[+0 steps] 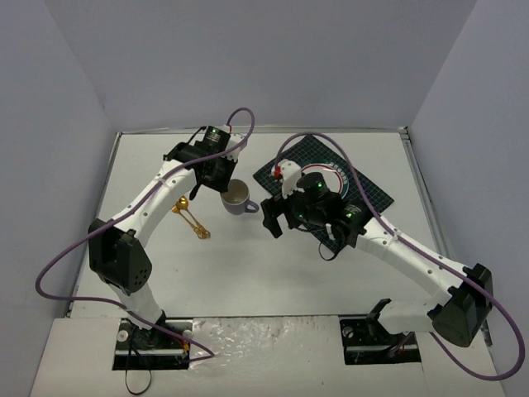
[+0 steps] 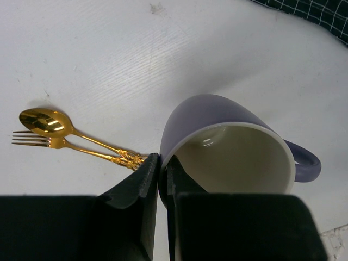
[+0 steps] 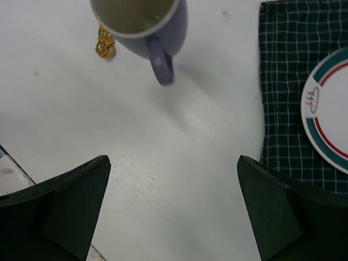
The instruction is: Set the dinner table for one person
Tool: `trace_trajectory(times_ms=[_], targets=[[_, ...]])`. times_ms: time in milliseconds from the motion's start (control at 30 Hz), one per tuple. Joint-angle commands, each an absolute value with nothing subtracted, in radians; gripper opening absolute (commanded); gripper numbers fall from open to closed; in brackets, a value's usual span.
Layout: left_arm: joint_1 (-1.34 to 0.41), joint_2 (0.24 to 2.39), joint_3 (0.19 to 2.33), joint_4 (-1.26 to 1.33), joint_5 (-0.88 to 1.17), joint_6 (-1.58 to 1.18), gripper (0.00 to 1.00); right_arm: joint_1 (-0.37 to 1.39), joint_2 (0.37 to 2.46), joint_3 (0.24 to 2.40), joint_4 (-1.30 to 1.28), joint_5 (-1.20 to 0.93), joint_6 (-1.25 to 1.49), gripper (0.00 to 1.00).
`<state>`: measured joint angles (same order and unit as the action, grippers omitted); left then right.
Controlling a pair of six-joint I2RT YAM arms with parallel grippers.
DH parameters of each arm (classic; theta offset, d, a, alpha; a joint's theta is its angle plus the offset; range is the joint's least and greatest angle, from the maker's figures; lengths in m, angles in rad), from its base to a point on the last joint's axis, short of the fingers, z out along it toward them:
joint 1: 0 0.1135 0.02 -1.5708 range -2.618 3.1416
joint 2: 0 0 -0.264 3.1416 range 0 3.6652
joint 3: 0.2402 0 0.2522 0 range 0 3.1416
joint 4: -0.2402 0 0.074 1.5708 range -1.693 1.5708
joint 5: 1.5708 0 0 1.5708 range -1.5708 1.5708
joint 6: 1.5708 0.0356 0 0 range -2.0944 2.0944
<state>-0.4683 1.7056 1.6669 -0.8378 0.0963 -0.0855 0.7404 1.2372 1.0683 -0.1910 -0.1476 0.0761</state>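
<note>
My left gripper (image 1: 221,175) is shut on the rim of a purple mug (image 1: 240,197), one finger inside and one outside; the left wrist view shows the grip (image 2: 162,168) on the mug (image 2: 228,147). The mug is held clear of the white dinner table (image 1: 273,265). My right gripper (image 1: 273,220) is open and empty over bare table just right of the mug, its jaws (image 3: 174,201) wide apart. A gold spoon (image 2: 46,120) and fork (image 2: 32,140) lie left of the mug. A plate (image 3: 329,109) sits on a dark green checked cloth (image 3: 288,81).
In the top view the right arm hides most of the plate (image 1: 331,172) and part of the cloth (image 1: 368,188). The cutlery (image 1: 190,217) lies left of centre. Grey walls close in the back and sides; the arm bases stand at the near edge.
</note>
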Motion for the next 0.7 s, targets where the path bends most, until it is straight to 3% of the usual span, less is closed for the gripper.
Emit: trace_trajectory(times_ms=[0,667], targets=[[-0.495,1.645,1.728,-0.858,0.055,-0.099,0.0,0.824,1.357,1.183,-0.129,-0.038,-0.007,0.98],[-0.506,1.603,1.683,-0.845,0.087,-0.097,0.0,0.849,1.565,1.299,-0.066,-0.072,-0.05,0.78]])
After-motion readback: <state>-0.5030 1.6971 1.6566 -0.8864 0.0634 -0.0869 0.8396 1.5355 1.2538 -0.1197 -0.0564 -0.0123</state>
